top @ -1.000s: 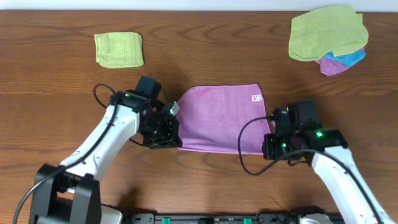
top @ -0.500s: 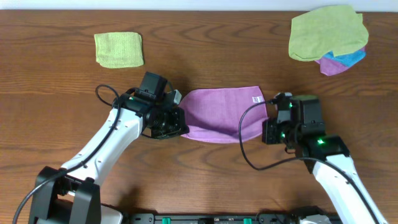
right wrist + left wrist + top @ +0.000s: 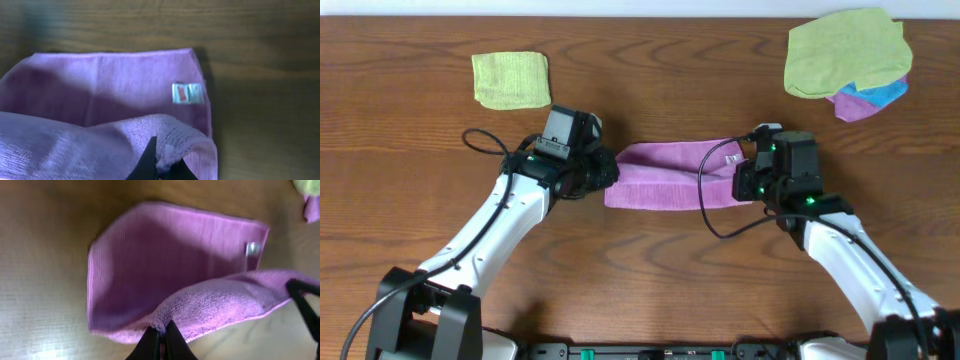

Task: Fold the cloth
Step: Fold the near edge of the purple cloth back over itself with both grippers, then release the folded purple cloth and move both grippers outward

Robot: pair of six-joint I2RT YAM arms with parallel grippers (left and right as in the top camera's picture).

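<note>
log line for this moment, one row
phase: mid-fold | left gripper: shut on cloth near corner | right gripper: shut on other near corner | near edge raised over far half

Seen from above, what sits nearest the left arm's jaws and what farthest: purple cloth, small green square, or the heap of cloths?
1. Purple cloth, centre, clamped in the jaws of the left gripper.
2. Small green square, back left.
3. Heap of cloths, back right corner.

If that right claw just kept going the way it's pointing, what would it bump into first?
Probably the cloth itself: the right gripper, shut on a lifted edge, points at the flat layer near the white tag. Depth is unclear.
</note>
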